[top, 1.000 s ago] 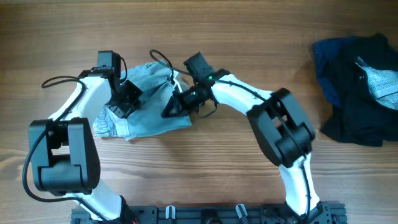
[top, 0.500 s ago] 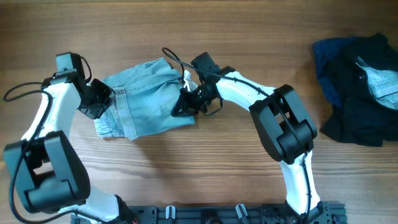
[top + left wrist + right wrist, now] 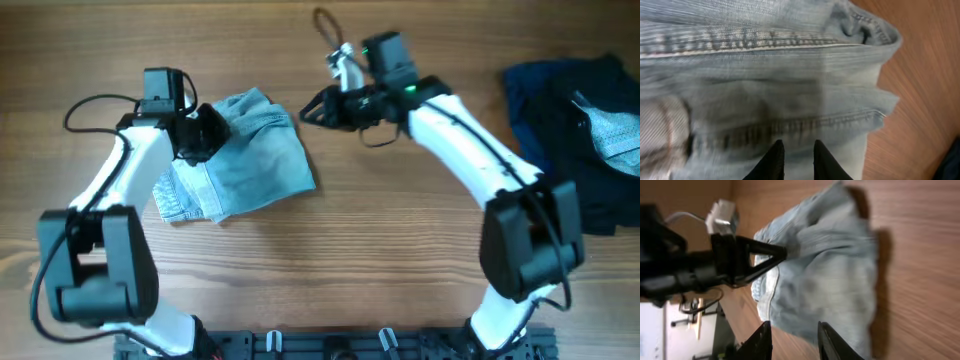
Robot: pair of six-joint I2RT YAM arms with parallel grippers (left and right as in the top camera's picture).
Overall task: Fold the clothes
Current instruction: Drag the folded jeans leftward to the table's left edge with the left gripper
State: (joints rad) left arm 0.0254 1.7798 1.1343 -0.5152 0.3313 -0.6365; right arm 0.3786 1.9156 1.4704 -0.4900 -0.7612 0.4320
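Observation:
The pale blue denim shorts (image 3: 245, 160) lie folded on the wooden table, left of centre, with the waistband and a lighter hem (image 3: 175, 200) at their left edge. My left gripper (image 3: 210, 132) hovers over the shorts' upper left part. In the left wrist view its jaws (image 3: 796, 150) stand slightly apart, denim seams (image 3: 790, 125) right below them and nothing pinched. My right gripper (image 3: 308, 110) is off the cloth, up and to the right of the shorts. It is open (image 3: 792, 332) and empty, and it looks back at the shorts (image 3: 825, 270).
A heap of dark navy clothes (image 3: 555, 150) with a pale blue-grey piece (image 3: 615, 130) on top lies at the table's right edge. The left arm (image 3: 715, 265) shows in the right wrist view. Bare wood (image 3: 330, 270) lies in front of the shorts.
Both grippers were shut and have opened. The right one let go of the shorts and drew away up and right. The left one swung out left, then back over the shorts.

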